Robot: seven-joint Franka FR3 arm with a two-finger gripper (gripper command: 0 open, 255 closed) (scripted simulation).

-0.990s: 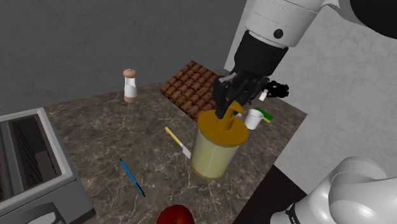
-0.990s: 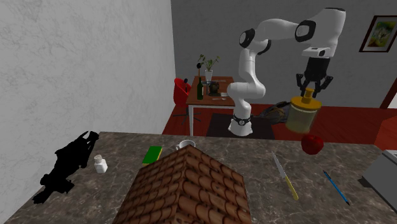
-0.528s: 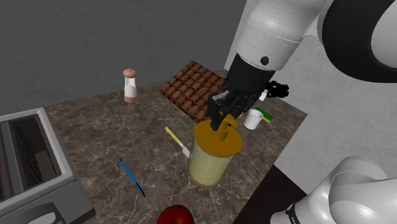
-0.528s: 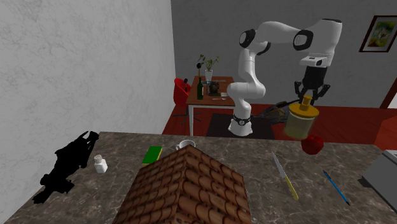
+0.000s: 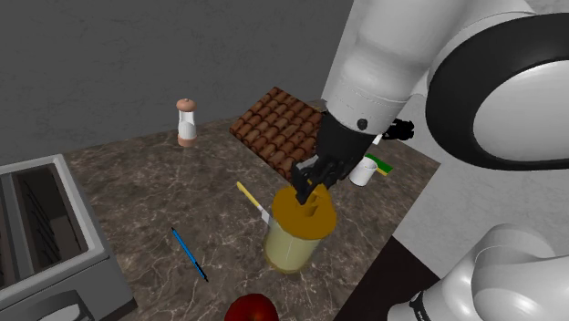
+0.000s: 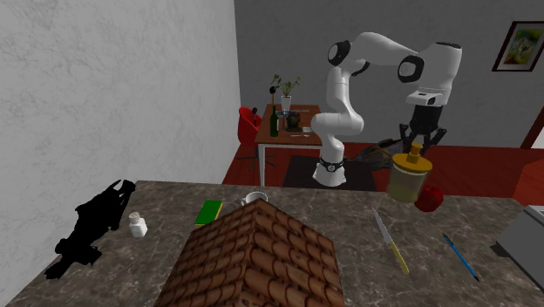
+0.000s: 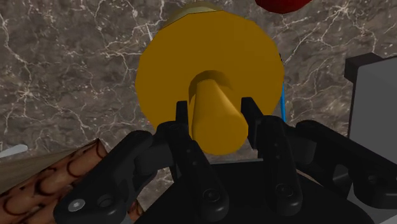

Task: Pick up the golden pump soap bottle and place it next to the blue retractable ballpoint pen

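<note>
tool [image 7: 215, 113] clamped on soap bottle [image 5: 294, 239] pump | bottle lower than before (shifted toward shoulder view's left)

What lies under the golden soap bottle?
The dark marbled counter shows around the soap bottle. Its body covers the spot beneath, so contact cannot be judged.
</note>
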